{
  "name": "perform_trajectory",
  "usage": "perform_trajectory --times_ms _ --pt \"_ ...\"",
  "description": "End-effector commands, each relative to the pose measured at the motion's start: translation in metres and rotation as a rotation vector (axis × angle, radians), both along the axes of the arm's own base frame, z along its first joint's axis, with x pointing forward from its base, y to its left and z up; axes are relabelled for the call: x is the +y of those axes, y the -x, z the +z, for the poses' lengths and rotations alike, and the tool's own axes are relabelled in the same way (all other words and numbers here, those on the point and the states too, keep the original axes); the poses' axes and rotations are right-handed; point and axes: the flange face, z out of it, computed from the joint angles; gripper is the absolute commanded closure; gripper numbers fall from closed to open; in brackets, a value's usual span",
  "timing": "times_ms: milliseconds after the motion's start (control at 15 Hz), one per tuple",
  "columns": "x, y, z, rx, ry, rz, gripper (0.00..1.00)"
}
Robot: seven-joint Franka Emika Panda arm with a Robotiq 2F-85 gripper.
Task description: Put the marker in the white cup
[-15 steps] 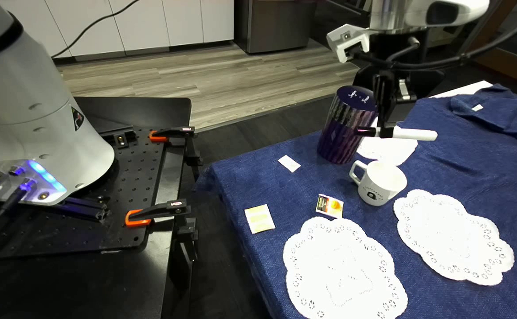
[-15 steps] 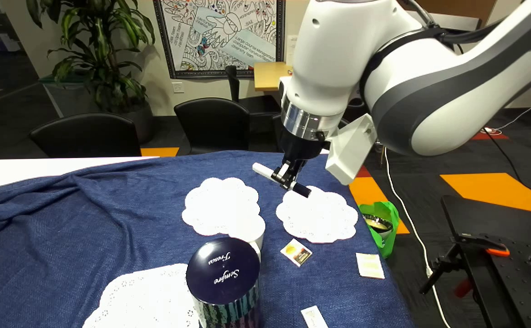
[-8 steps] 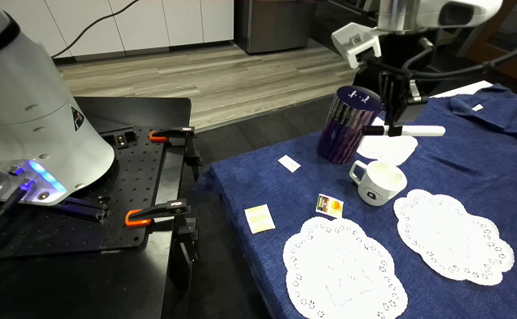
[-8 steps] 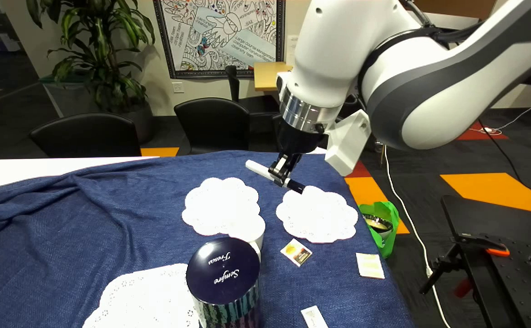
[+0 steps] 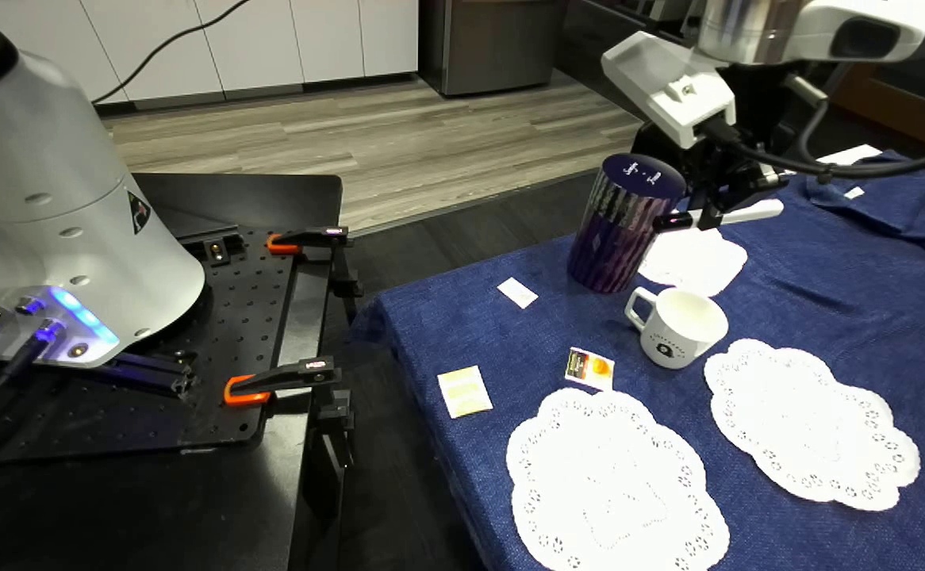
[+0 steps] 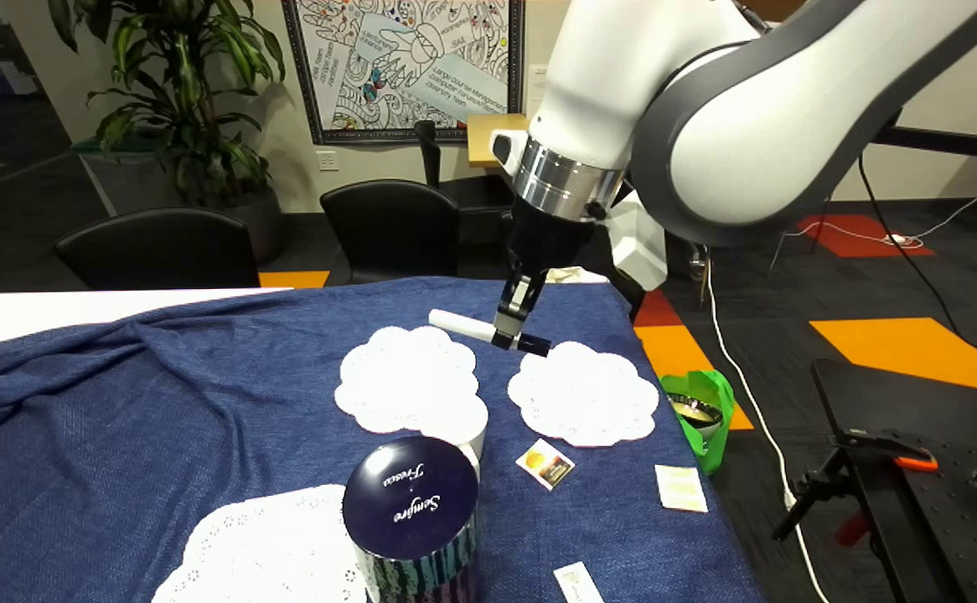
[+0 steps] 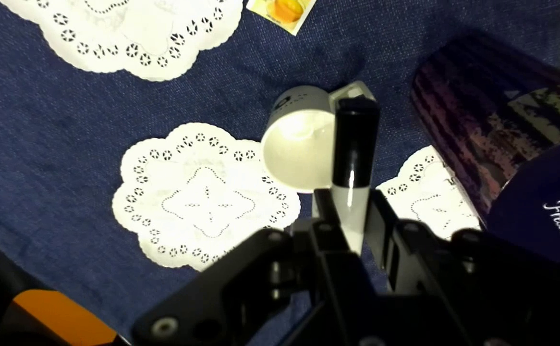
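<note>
Wrist view has the marker (image 7: 354, 168) pinched in the jaws, clamped on the white barrel just behind the black cap. White cup (image 7: 299, 144) is below and a bit off to the side. Can I just let go?

Nah, I wouldn't. It's lying close to level up in the air, and in an exterior view it looks longer than the cup's mouth is wide. Flat drop probably ends up bridging the rim or rolling off onto the bench (image 6: 78, 311).

So tip it first?

Yep. The cap end looks a touch lower in both exterior views, so I'd go with that: turn the wrist till the cap points well down, then aim it at the middle of the mouth. Seen from the wrist, the cap covers part of the handle and rim, so a straight plunge from this spot could clip either one.

And that purple canister (image 5: 627, 226)?

Stands just beside the cup and taller, so swing the wrist on the side away from it. Can't tell the exact height over the cup from these angles, so I'd creep down, get the cap below the rim, and only then ease the jaws apart, slowly.
</note>
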Motion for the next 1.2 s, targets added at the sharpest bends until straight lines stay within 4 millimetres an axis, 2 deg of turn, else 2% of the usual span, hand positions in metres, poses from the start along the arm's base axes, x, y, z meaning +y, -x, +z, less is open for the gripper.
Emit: perform_trajectory --times_ms 0,600,667,933,1000,1133 --pt "-0.009 -0.009 0.008 -0.020 -0.027 0.109 0.95" --pt "-0.021 -0.025 0.007 -0.054 -0.071 0.379 0.95" --pt "-0.017 -0.017 0.004 -0.058 -0.042 0.339 0.79" --pt "-0.020 -0.021 0.003 -0.053 -0.049 0.364 0.79" --pt "-0.018 -0.028 0.004 -0.076 -0.104 0.384 0.95" --pt "-0.015 -0.034 0.007 -0.127 -0.196 0.418 0.95"
